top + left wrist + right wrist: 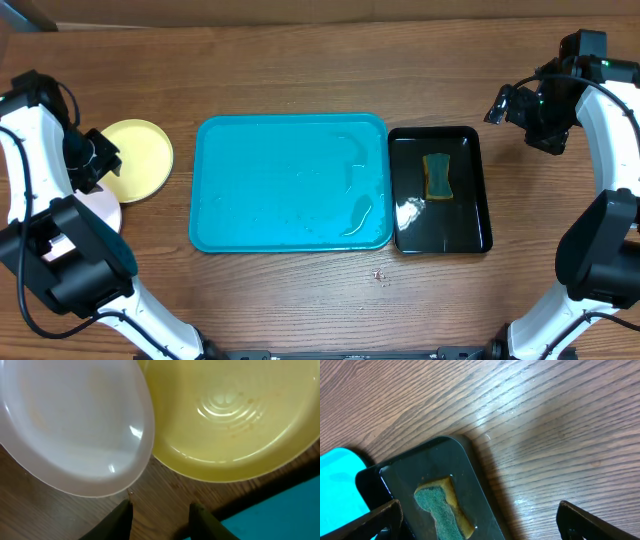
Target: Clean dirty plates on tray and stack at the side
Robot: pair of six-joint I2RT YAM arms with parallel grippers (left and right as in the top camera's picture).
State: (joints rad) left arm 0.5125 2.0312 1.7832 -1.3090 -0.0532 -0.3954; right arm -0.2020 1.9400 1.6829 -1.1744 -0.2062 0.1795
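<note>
The turquoise tray (270, 180) lies mid-table, wet, with no plates on it. A pale yellow-green plate (138, 160) sits on the table left of it, and its rim overlaps a white plate (103, 213) partly hidden under my left arm. A third plate does not show. In the left wrist view the white plate (70, 425) and the yellow-green plate (235, 420) lie side by side. My left gripper (160, 515) is open and empty just above them; it also shows overhead (98, 160). My right gripper (480, 520) is wide open and empty, raised at the far right (508, 105).
A glossy black tray (465, 215) stands right of the turquoise tray and holds a yellow sponge with a green scrub face (437, 176). The sponge also shows in the right wrist view (442, 510). Small crumbs lie on the wood in front of the trays (378, 274).
</note>
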